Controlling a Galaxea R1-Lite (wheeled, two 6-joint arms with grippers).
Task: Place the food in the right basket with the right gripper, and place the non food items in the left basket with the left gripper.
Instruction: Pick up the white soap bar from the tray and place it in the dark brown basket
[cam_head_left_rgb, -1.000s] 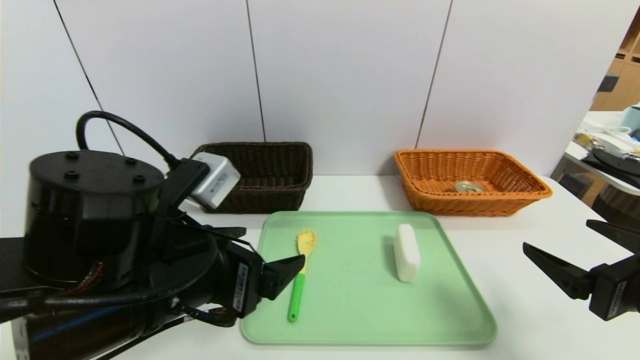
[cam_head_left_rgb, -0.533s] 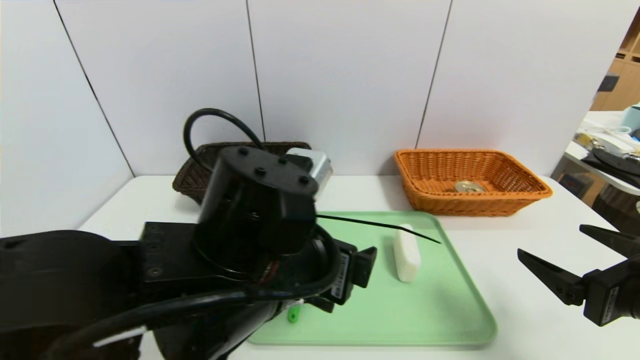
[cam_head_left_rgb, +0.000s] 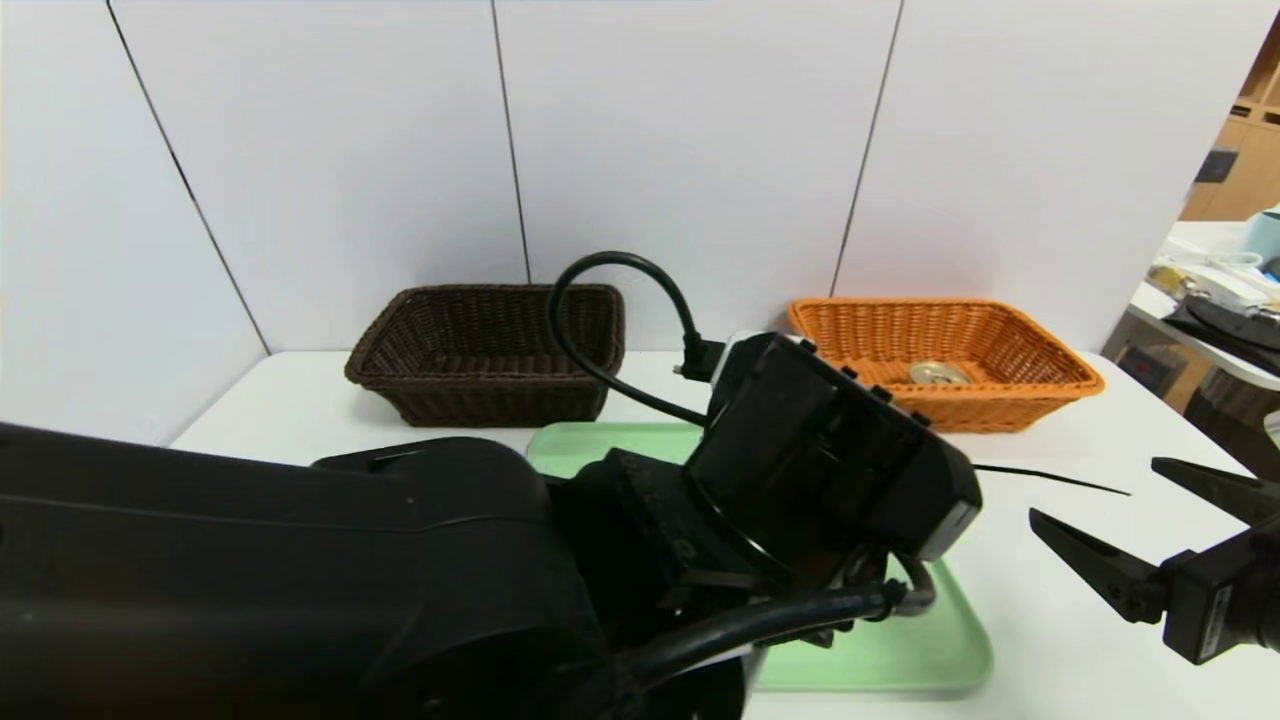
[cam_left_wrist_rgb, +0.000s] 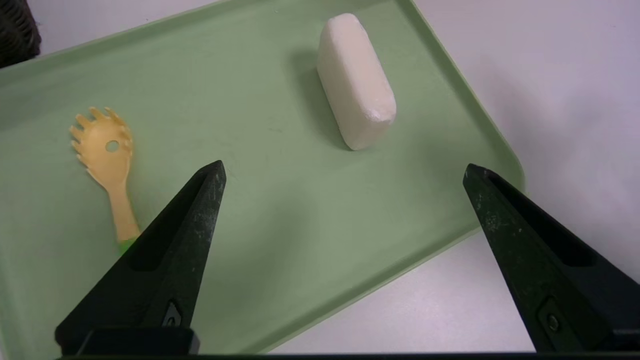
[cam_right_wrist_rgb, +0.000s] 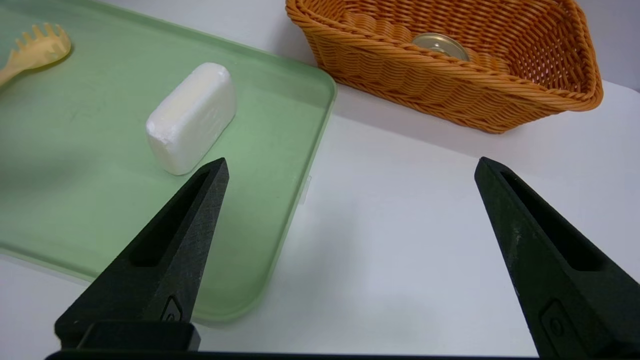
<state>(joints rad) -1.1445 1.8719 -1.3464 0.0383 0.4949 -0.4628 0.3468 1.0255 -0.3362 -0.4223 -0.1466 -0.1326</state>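
Soap block (cam_left_wrist_rgb: 356, 82) lies near tray (cam_left_wrist_rgb: 250, 210) edge, left claw (cam_left_wrist_rgb: 345, 170) spread above.

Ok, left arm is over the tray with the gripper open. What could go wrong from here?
1. The left arm blocks most of the green tray in the head view, so aiming depends on the wrist view.
2. The left gripper is open above bare tray, short of the white soap-like block; closing now would likely catch nothing.
3. The pasta fork lies flat, so it may slide instead of lifting.
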